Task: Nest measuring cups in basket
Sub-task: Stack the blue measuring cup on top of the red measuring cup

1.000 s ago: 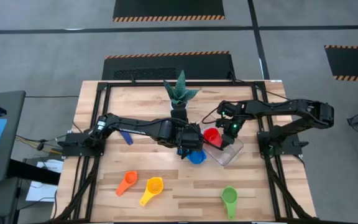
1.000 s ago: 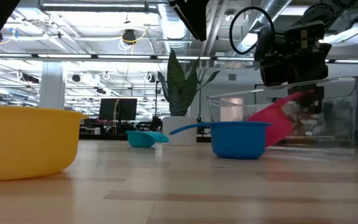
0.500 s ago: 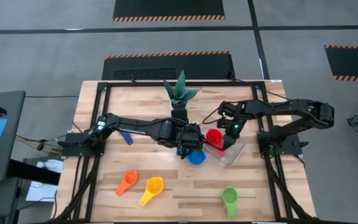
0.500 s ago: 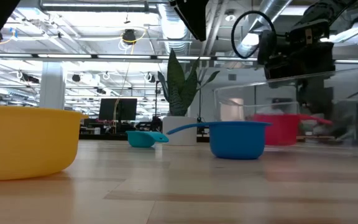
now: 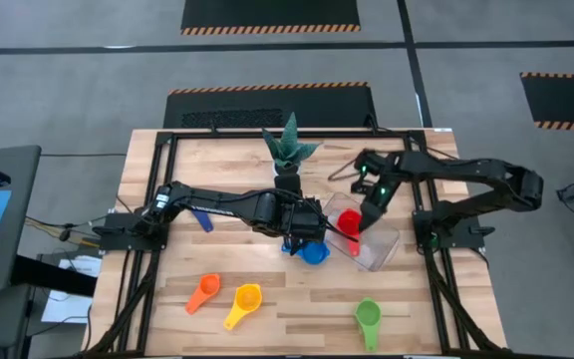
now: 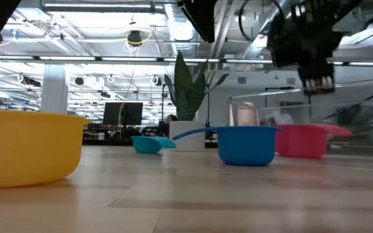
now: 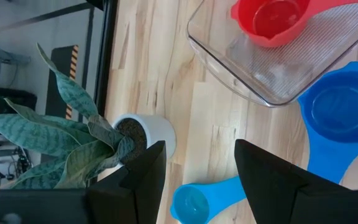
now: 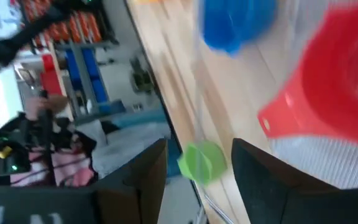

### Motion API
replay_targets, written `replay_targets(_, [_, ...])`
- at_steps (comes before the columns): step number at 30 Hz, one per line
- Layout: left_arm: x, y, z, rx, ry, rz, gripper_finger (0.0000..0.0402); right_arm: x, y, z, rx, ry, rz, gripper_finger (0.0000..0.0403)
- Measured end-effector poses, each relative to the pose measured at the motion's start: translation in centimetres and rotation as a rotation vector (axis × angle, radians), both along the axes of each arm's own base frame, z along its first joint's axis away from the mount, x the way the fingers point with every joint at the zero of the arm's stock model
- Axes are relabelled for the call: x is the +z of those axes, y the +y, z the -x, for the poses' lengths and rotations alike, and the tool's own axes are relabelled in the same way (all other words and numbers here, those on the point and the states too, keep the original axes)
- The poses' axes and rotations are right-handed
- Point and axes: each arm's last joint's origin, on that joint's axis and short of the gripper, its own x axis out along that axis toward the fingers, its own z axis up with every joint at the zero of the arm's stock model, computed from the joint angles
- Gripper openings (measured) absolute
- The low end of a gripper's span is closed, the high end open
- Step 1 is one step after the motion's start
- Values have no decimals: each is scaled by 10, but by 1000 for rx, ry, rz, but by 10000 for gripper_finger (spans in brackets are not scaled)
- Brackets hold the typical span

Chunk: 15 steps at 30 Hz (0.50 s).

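Observation:
The red cup (image 5: 348, 220) sits upright on the floor of the clear basket (image 5: 375, 249), as the low view shows (image 6: 302, 140). My right gripper (image 5: 370, 206) hangs open above it, clear of it (image 6: 317, 83). My left gripper (image 5: 302, 233) hovers open at the table's middle, above the light blue cup (image 7: 191, 203) and near the blue cup (image 5: 314, 252), touching neither. The orange cup (image 5: 204, 291), yellow cup (image 5: 246, 301) and green cup (image 5: 368, 317) stand near the near edge. The dark blue cup (image 5: 199, 219) lies by the left arm.
A white pot with a spiky green plant (image 5: 289, 160) stands toward the far edge, just behind my left gripper. The black frame rails (image 5: 157, 199) run along the table's sides. Bare wood lies between the basket and the row of cups at the near edge.
My right gripper has let go of the red cup and risen. The red cup, tilted in the hold a second ago, now sits level on the basket's floor. The basket has slid a little toward the table's right.

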Motion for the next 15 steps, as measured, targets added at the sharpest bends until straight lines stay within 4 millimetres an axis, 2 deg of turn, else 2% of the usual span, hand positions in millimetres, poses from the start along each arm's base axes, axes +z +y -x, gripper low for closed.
replay_targets(4, [0,0,0,0,0,0,185,41,-8,2,-35,-128,53,193])
replay_targets(7, [0,0,0,0,3,0,185,74,-7,9,-32,-237,73,188])
replay_targets(12, [-1,0,3,-2,30,0,185,118,11,30,25,-411,114,184])
replay_targets(15, [-2,0,6,-11,70,22,185,133,28,48,68,-492,157,182])
